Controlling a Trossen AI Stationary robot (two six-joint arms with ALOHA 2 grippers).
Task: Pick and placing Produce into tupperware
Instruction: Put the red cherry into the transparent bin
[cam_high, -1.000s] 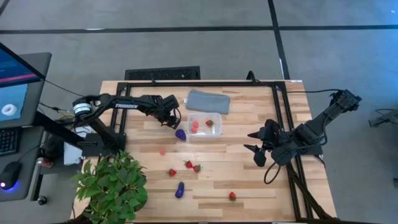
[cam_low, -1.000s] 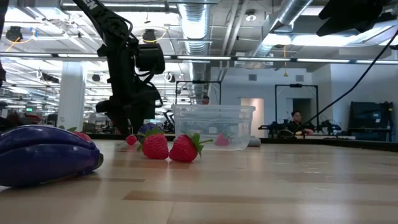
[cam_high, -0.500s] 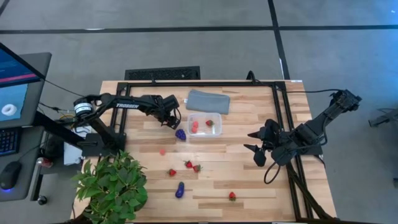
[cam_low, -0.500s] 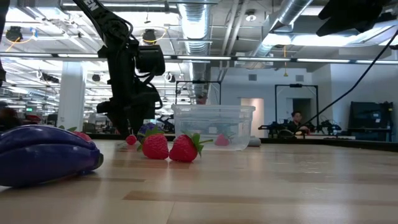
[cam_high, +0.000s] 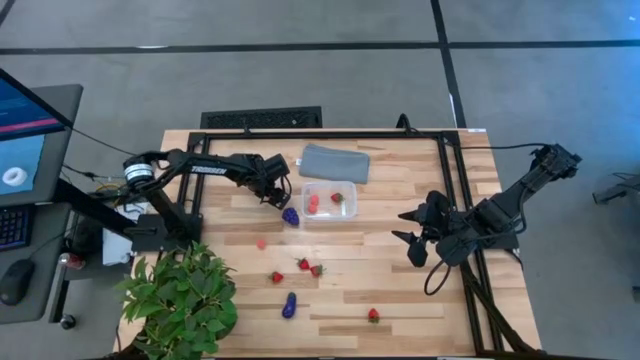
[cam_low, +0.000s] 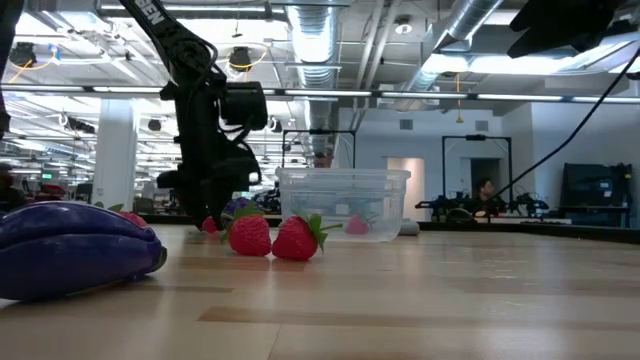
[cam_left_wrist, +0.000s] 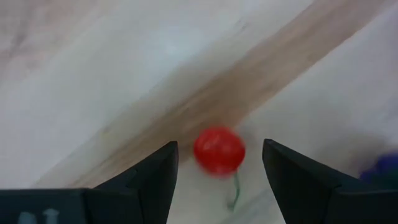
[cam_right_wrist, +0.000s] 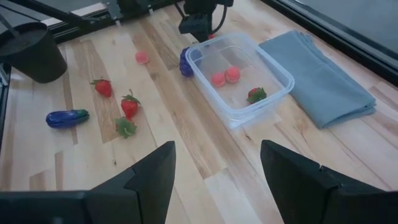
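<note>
Three fruits in tupperware, left fingers apart around a cherry, right fingers apart

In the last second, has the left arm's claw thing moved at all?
Yes, slightly. In the low view the left gripper has moved down, its fingers open around a small red fruit.

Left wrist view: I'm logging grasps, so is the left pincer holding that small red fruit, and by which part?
Nothing is held. The left pincer is open, its fingers either side of the red cherry without touching it. The right pincer is open and empty too.
</note>
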